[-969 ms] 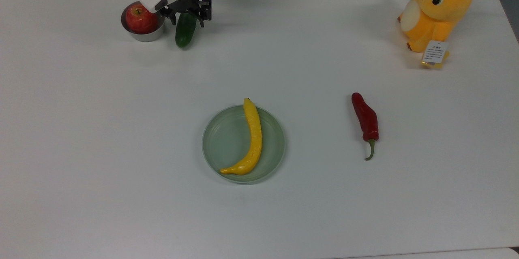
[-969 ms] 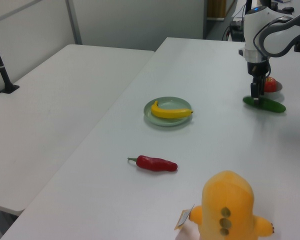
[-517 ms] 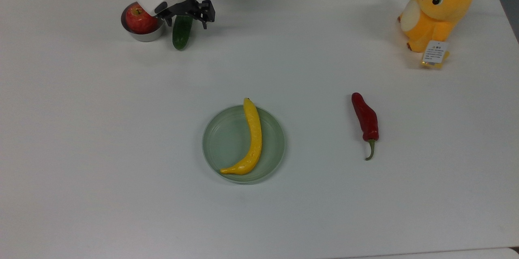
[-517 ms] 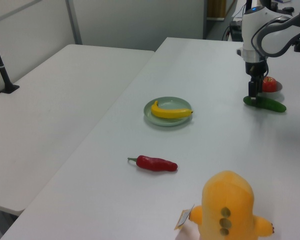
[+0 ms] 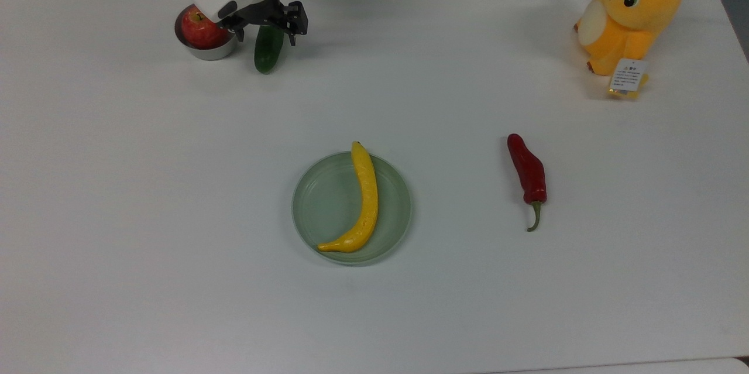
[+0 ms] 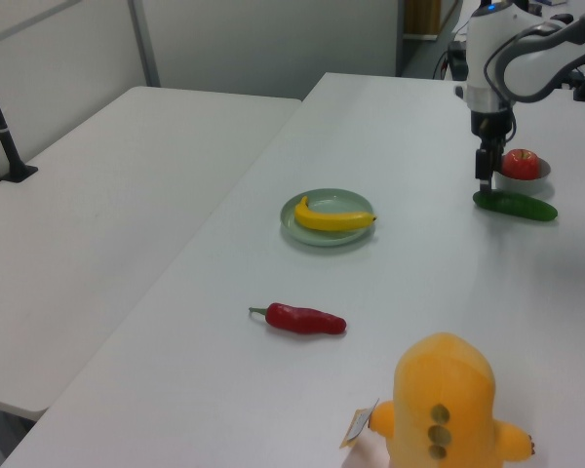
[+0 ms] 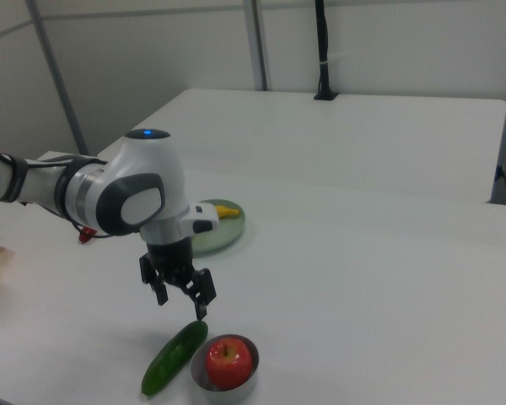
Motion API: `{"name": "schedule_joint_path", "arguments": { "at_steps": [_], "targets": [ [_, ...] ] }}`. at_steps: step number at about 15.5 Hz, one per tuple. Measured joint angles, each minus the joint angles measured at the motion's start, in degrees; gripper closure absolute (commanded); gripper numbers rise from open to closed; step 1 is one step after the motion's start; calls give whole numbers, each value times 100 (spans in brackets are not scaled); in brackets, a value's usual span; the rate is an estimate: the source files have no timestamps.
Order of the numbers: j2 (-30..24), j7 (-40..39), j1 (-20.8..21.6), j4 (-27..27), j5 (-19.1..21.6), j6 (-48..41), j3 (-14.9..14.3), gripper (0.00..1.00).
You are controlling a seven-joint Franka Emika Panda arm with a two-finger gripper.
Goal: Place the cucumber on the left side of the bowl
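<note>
The dark green cucumber (image 5: 268, 51) lies flat on the white table, just to the right of the bowl (image 5: 208, 52) in the top view. The small metal bowl holds a red apple (image 5: 201, 28). In the right view the cucumber (image 7: 174, 359) rests left of the bowl (image 7: 201, 380), nearly touching it. My gripper (image 7: 182, 302) hovers just above the cucumber's far end, open, with nothing between its fingers. In the left view the gripper (image 6: 484, 179) hangs over the cucumber (image 6: 516, 205), in front of the bowl (image 6: 540, 175).
A pale green plate (image 5: 327, 210) with a yellow banana (image 5: 363, 198) sits mid-table. A red chili (image 5: 528, 175) lies to the plate's right in the top view, and an orange plush toy (image 5: 629, 11) sits at the far right corner.
The gripper has lifted a little off the cucumber, which now lies free on the table and has shifted slightly next to the bowl.
</note>
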Motion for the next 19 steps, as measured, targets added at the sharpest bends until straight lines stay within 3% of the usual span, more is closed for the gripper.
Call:
{"name": "schedule_joint_path", "arguments": {
  "at_steps": [6,14,19],
  "targets": [
    [-196,167,78,668,372,-34,111,0],
    [-501,1033,145,2115,398,-1619,1040,0],
    [-497,1527,147,2293,400,-1745,1393,0]
  ]
}}
